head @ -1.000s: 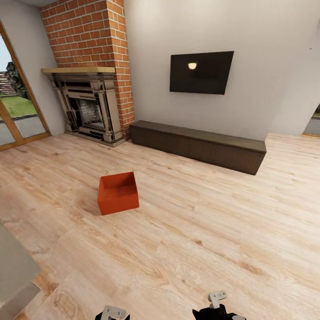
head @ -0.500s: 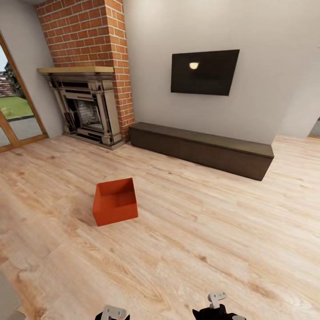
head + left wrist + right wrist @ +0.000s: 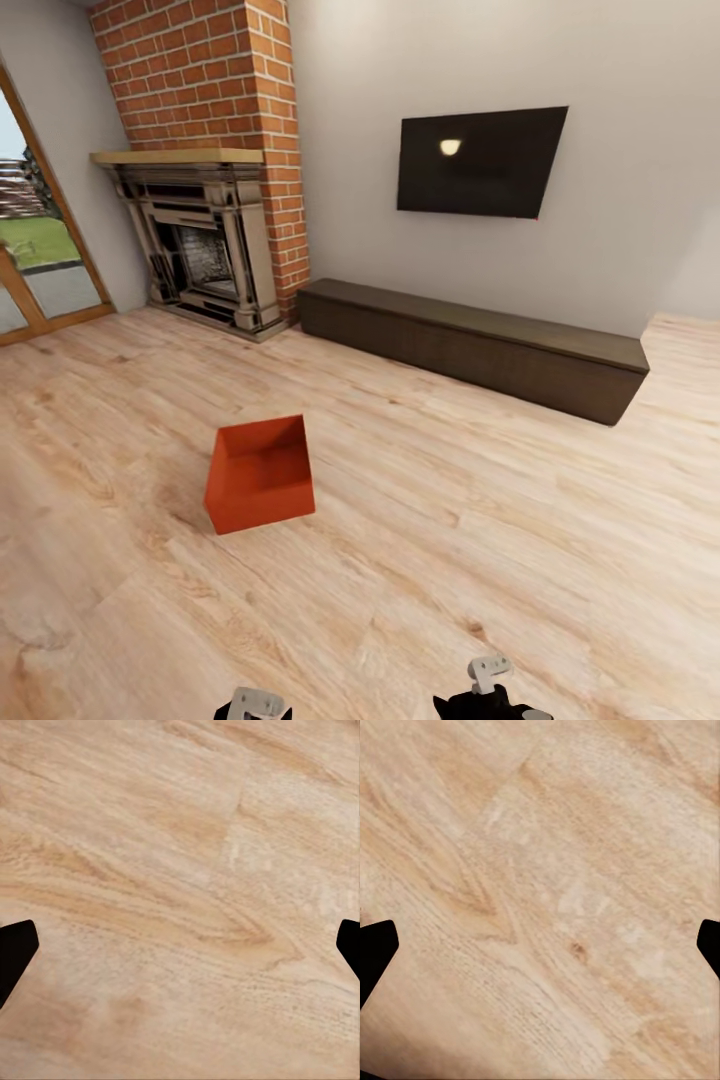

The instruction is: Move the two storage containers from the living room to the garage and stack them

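While you are in the living room with one orange-red storage container [image 3: 260, 488] sitting on the wood-plank floor [image 3: 480, 560] at centre-left of the head view, well apart from both arms, drive the base toward it and square up to a long wall before you lower the trunk. I judge a two-armed lift safest, one claw per short side. The left claw [image 3: 180, 945] and right claw [image 3: 540, 945] each hang with fingers spread wide at the edges of their wrist views, holding nothing, touching nothing, bare planks below.
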### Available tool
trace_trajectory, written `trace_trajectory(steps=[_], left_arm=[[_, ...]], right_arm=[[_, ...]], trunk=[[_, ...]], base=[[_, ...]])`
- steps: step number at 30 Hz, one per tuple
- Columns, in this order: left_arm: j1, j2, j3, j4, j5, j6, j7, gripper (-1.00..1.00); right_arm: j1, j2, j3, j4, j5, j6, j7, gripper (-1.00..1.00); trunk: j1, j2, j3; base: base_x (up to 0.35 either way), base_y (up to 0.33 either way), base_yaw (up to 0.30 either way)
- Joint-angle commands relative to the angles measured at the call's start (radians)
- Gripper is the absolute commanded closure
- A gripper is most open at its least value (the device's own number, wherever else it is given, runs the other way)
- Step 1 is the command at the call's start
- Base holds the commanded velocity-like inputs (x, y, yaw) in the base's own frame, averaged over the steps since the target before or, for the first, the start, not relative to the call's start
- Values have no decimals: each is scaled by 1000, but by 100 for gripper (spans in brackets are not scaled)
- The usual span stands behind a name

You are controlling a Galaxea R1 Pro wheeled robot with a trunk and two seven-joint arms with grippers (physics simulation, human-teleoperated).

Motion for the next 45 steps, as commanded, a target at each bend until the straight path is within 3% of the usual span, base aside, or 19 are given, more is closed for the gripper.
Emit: trace_trajectory(steps=[1,17,45], left_arm=[[-1,0,-2,1,-5,-5,2,-100],[-1,0,-1,1,-5,-6,2,-100],[-1,0,-2,1,-5,-6,2,-100]], right_arm=[[0,-1,7,1,1,-4,0,-100],[0,-1,7,1,1,-4,-1,-100],[0,-1,7,1,1,-4,0,-100]], trunk=[[0,0,-1],[0,0,-1],[0,0,-1]], base=[[282,50,213],[50,8,253],[174,82,13]])
